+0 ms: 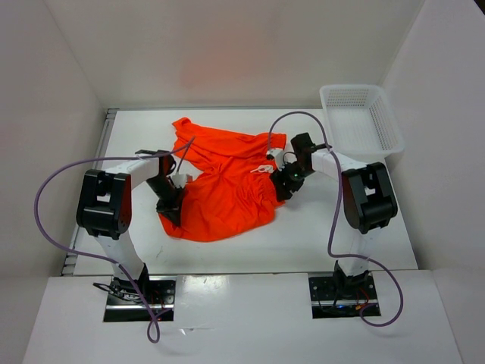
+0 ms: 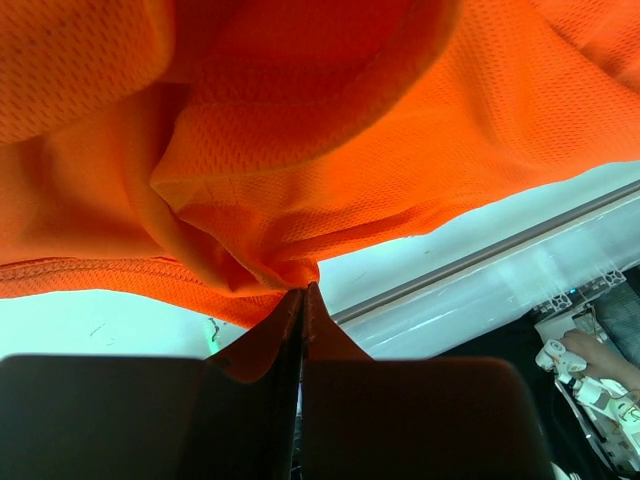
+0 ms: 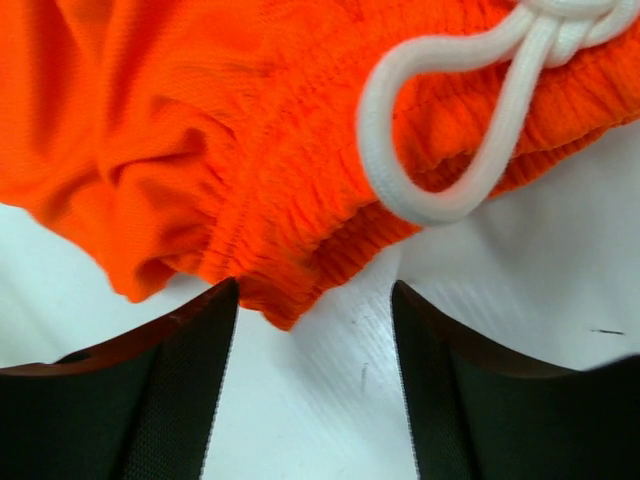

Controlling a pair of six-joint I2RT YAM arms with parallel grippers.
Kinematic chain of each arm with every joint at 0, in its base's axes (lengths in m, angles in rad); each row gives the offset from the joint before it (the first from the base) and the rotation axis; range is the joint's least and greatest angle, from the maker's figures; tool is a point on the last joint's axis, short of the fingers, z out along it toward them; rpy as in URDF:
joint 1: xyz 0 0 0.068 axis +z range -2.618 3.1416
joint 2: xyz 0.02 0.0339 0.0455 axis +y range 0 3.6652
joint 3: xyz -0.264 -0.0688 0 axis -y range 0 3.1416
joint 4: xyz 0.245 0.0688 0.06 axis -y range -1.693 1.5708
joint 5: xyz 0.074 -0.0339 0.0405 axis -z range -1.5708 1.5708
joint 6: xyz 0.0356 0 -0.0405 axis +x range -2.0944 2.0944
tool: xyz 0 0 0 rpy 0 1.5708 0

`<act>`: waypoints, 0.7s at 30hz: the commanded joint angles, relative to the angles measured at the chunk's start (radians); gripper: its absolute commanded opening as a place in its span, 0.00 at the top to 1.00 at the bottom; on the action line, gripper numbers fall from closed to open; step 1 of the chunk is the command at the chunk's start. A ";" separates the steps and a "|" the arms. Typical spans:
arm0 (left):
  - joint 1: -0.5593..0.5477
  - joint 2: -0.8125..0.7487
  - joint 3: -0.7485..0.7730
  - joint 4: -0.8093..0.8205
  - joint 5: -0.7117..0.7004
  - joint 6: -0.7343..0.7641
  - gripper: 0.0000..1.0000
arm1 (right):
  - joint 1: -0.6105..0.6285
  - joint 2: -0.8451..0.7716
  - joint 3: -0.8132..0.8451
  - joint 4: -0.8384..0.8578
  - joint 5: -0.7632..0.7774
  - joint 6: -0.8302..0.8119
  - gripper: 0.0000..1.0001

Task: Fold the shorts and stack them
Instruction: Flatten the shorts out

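In the top view, at the left, a fold of the orange shorts is pinched tight between the left jaws. That edge is held up off the white table. The shorts are seen crumpled in the middle of the table, between the two arms. A white string is laid on the puffy waistband. The right jaws are spread apart just beside the waistband, and nothing is held in them. A white basket is seen in the upper right, apart from the shorts.
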 commanded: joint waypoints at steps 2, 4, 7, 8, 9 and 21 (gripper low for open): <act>-0.001 -0.036 -0.010 -0.021 -0.005 0.004 1.00 | 0.005 -0.054 0.040 -0.052 -0.066 0.062 0.27; -0.001 -0.036 -0.010 -0.021 -0.005 0.004 1.00 | 0.005 -0.067 0.015 -0.003 -0.038 0.181 0.25; -0.001 -0.036 -0.010 -0.021 -0.005 0.004 1.00 | 0.014 -0.077 -0.049 0.055 0.036 0.304 0.19; -0.001 -0.036 -0.010 -0.021 -0.005 0.004 1.00 | 0.023 -0.087 -0.067 0.104 0.092 0.343 0.19; -0.001 -0.036 -0.010 -0.021 -0.005 0.004 1.00 | 0.040 -0.087 -0.087 0.127 0.152 0.375 0.19; -0.001 -0.064 -0.010 -0.030 0.006 0.004 1.00 | 0.112 0.009 -0.080 0.198 0.210 0.458 0.92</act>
